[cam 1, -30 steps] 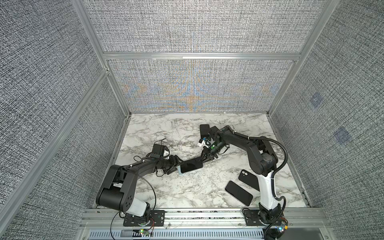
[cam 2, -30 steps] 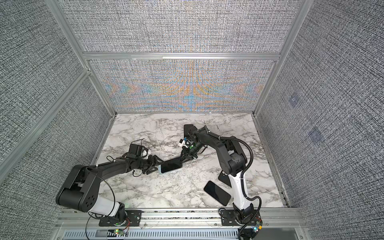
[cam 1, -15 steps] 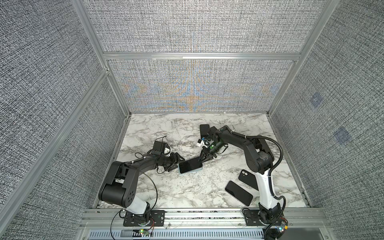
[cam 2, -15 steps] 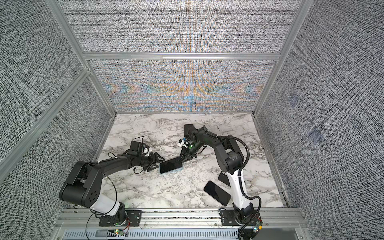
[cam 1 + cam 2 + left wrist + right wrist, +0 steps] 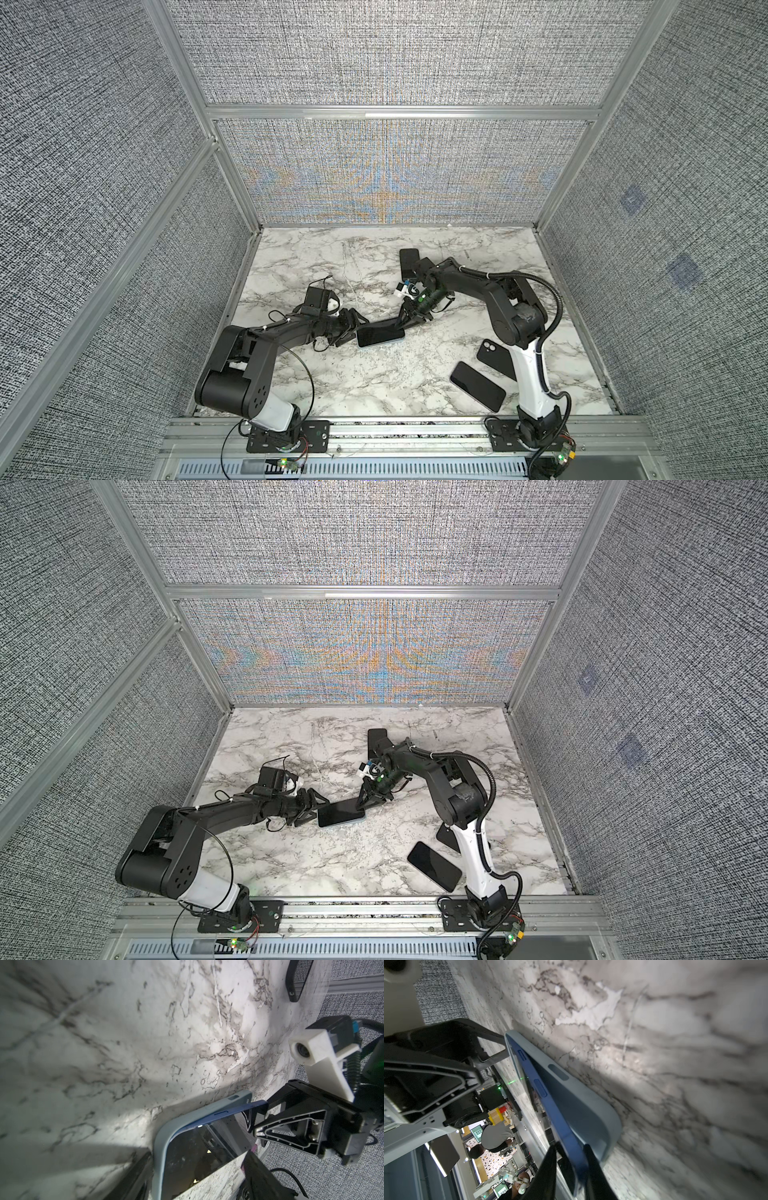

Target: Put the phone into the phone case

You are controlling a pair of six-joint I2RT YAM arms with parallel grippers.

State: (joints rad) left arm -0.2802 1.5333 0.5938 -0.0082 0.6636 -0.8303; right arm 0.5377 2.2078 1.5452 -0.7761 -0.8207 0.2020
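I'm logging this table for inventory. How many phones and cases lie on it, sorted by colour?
Black phones or cases: 3 (back one, one with camera holes, screen-up one)
Dark blue phone: 1
Light blue case: 1
Total: 5

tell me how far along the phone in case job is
Partly done. The blue phone has one end tucked into the light blue case on the marble table, by the left gripper. In hand: the right gripper straddles the phone's other end, which rides above the case wall. Left: press that end down until the phone sits flush.
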